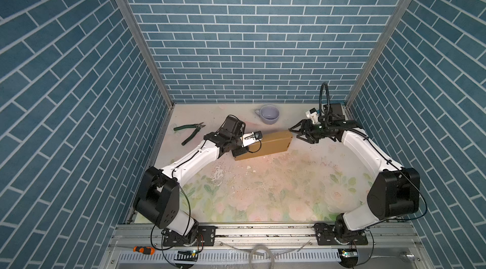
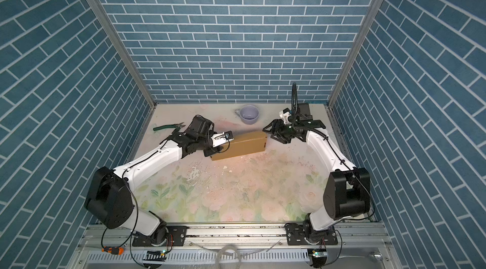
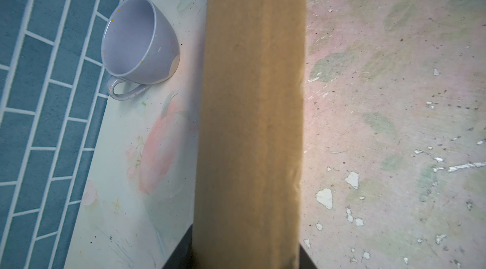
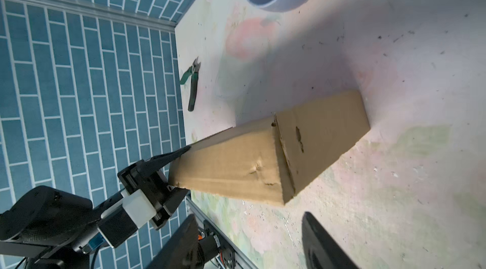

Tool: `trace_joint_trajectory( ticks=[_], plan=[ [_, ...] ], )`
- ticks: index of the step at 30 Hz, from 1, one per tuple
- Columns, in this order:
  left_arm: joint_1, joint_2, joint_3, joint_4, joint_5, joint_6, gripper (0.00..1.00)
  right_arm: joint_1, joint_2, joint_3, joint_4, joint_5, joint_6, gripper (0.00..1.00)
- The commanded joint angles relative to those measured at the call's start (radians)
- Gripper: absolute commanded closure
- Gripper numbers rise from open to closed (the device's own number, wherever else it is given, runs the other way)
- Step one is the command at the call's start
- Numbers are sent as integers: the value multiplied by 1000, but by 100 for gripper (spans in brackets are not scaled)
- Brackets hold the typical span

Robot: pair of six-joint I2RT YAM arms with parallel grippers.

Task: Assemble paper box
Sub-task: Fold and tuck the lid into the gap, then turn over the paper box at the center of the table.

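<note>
Where your left gripper (image 4: 184,169) clamps one end of the single paper box (image 1: 265,145), lying far-centre on the table (image 1: 263,188), your right gripper (image 1: 294,134) stands spread just off the other end, seemingly not touching. One cup (image 1: 268,114) behind; one pair of cutters (image 1: 190,132) to its left.

A plain brown cardboard box (image 2: 240,145) lies slantwise on the floral-printed desk (image 2: 236,196), the left pincer (image 2: 219,146) at one end, the right pincer (image 2: 268,133) spread just off the other, beyond it a lavender ceramic cup (image 2: 248,114).
</note>
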Motion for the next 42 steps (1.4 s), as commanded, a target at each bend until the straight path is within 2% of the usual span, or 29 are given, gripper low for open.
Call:
trace_joint_trajectory(
  ticks=[1, 6, 9, 13, 17, 21, 23, 26, 29, 30, 34, 35, 36, 37, 39, 42],
  plan=[
    [0, 35, 4, -52, -3, 11, 53, 21, 36, 71, -99, -29, -141, 43],
    [0, 48, 16, -51, 1, 11, 53, 28, 104, 115, -131, 18, -176, 54],
    [0, 58, 22, -44, 4, 7, 48, 34, 156, 141, -171, 62, -205, 64],
    [0, 73, 39, -33, 2, -6, 33, 38, 205, 165, -214, 119, -231, 68],
    [1, 71, 57, -23, -1, -11, 23, 39, 223, 188, -221, 120, -212, 69],
    [9, 33, 94, -54, 16, -67, 7, 37, 227, 200, -228, 115, -197, 69],
    [33, -20, 117, -77, 80, -147, 4, 39, 230, 199, -231, 116, -195, 70],
    [113, -147, 90, -2, 217, -356, 3, 37, 242, 196, -230, 121, -189, 70],
    [179, -241, 33, 57, 227, -633, 14, 36, 249, 193, -217, 114, -174, 71],
    [195, -252, 37, 25, 238, -705, 20, 35, 250, 195, -216, 114, -171, 71],
    [242, -233, 56, -126, 218, -1022, 66, 36, 252, 196, -213, 113, -162, 72],
    [245, -227, 53, -147, 212, -1081, 69, 36, 253, 195, -212, 110, -159, 72],
    [246, -231, 35, -154, 207, -1139, 65, 36, 254, 195, -209, 106, -156, 72],
    [246, -241, 8, -141, 192, -1202, 57, 36, 254, 193, -206, 104, -153, 72],
    [245, -254, -42, -99, 186, -1283, 52, 37, 257, 190, -198, 102, -148, 72],
    [245, -239, -66, -98, 159, -1315, 42, 37, 261, 188, -193, 100, -145, 73]
  ],
)
